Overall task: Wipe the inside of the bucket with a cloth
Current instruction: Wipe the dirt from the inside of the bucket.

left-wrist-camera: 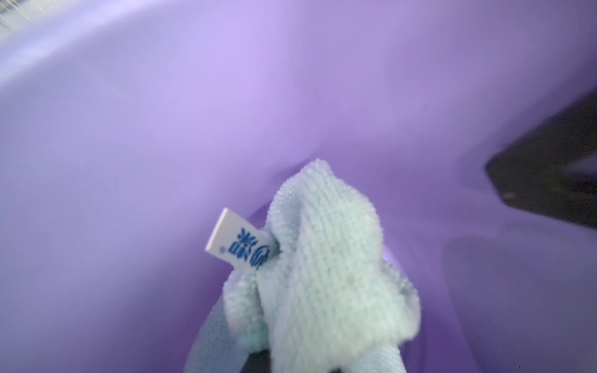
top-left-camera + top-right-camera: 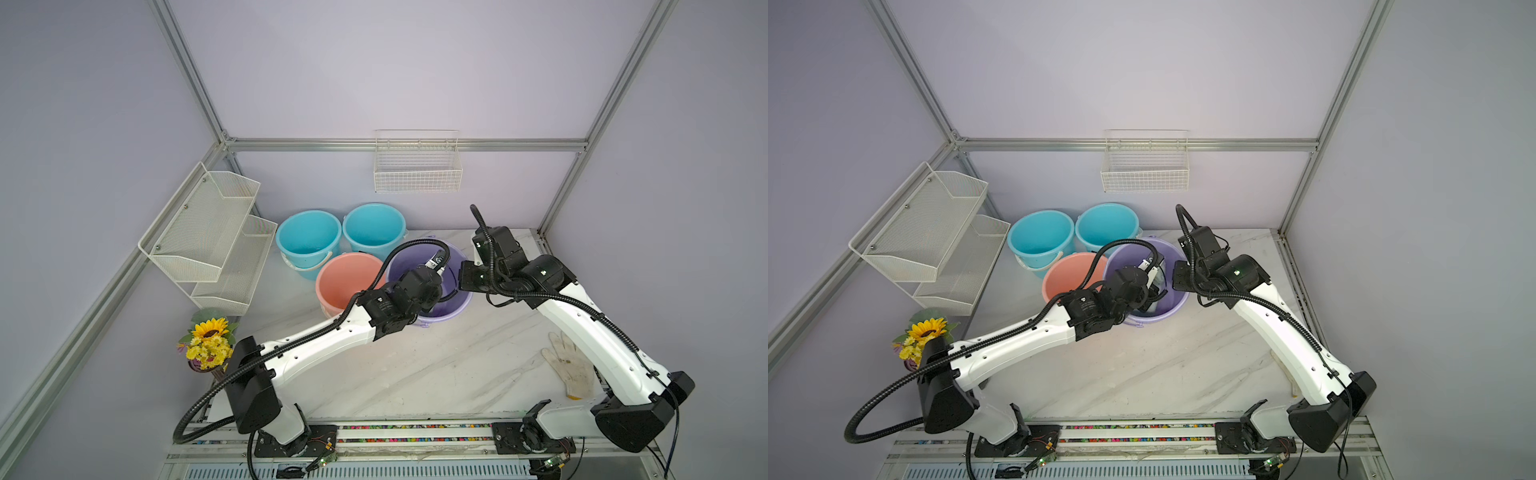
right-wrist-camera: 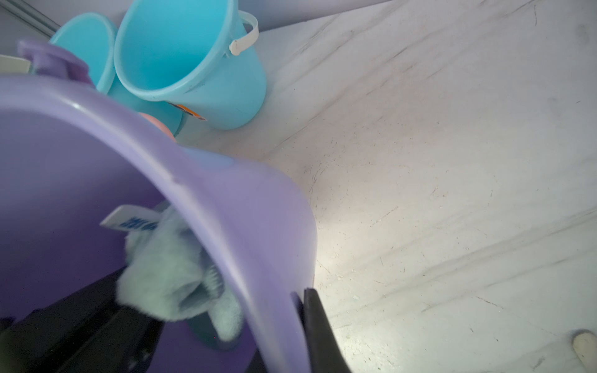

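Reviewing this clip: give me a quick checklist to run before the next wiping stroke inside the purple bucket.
1. Grip on the cloth: ok, bunched in the shut left gripper.
2. The cloth is inside the purple bucket: ok.
3. The cloth presses on the inner wall: cannot tell.
4. Bucket steadied: ok, the right gripper is shut on its wall, a finger on each side.
5. The white glove is out of the way: ok, lying well apart from the bucket.

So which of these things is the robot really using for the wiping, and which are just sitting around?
Using: cloth, purple bucket.
Just sitting around: two blue buckets, pink bucket, white glove, sunflowers, wire shelf, wire basket.
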### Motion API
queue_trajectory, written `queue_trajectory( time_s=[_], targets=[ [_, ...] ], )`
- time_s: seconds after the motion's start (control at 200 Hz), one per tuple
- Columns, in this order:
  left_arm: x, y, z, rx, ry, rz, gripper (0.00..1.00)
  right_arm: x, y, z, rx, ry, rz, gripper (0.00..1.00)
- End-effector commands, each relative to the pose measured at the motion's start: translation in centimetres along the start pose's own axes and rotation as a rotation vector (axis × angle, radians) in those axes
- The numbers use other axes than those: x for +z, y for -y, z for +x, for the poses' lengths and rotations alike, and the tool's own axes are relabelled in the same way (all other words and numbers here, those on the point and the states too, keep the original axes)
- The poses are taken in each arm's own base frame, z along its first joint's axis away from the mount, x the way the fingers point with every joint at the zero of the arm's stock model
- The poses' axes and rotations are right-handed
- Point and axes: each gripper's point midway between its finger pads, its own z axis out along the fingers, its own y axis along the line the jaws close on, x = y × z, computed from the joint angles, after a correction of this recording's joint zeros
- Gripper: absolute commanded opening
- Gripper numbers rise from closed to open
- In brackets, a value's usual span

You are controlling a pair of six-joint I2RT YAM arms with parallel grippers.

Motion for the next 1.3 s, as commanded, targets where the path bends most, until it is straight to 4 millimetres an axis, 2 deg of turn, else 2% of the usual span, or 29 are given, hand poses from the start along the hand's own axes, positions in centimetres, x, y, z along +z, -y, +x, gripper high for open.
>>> queue_trajectory(
  time_s=[0.0,0.08,0.1,0.13,0.265,0.28,0.325,0.55,0.645,0.76,0.925,1.01,1.1,1.295],
  targets=[
    [-3.3,-2.9,-5.1,-0.031,0.184,-0.068,0.0,-2.2,-1.4,-2.9,0.063,0.122,-0.079,0.0],
    [-3.6,-3.6,-6.0,-0.028,0.235,-0.107,0.0,-2.3,-1.4,-2.9,0.063,0.122,-0.083,0.0],
    [-4.8,-4.4,-6.9,-0.044,0.276,-0.118,0.0,-2.3,-1.4,-3.0,0.063,0.123,-0.084,0.0],
    [-4.9,-4.6,-7.2,-0.042,0.293,-0.127,0.0,-2.4,-1.5,-3.0,0.064,0.124,-0.086,0.0],
    [-4.6,-3.9,-8.0,-0.045,0.325,-0.102,0.0,-2.5,-1.7,-3.1,0.065,0.125,-0.096,0.0],
    [-3.3,-3.1,-7.3,-0.03,0.3,-0.093,0.0,-2.5,-1.7,-3.1,0.064,0.125,-0.097,0.0],
    [-2.4,-2.2,-6.9,-0.016,0.281,-0.077,0.0,-2.6,-1.8,-3.2,0.066,0.127,-0.101,0.0],
    [0.9,1.0,-5.5,-0.02,0.261,0.021,0.0,-2.7,-2.2,-3.2,0.075,0.124,-0.123,0.0],
    [2.4,2.0,-4.1,-0.036,0.218,0.059,0.0,-2.6,-2.2,-3.1,0.075,0.122,-0.126,0.0],
    [3.6,3.8,-1.0,-0.044,0.135,0.12,0.0,-3.0,-2.1,-3.5,0.077,0.14,-0.121,0.0],
    [4.0,4.8,3.2,-0.079,0.036,0.161,0.0,-3.4,-1.9,-4.1,0.062,0.173,-0.109,0.0],
    [3.8,5.0,4.2,-0.108,-0.008,0.169,0.0,-3.3,-1.8,-4.2,0.062,0.184,-0.11,0.0],
    [3.0,4.6,2.8,-0.189,-0.023,0.183,0.0,-3.2,-2.0,-4.2,0.067,0.203,-0.13,0.0],
    [-0.5,4.1,-4.9,-0.5,0.094,0.324,0.0,-3.7,-1.9,-4.9,0.07,0.329,-0.188,0.0]
  ],
)
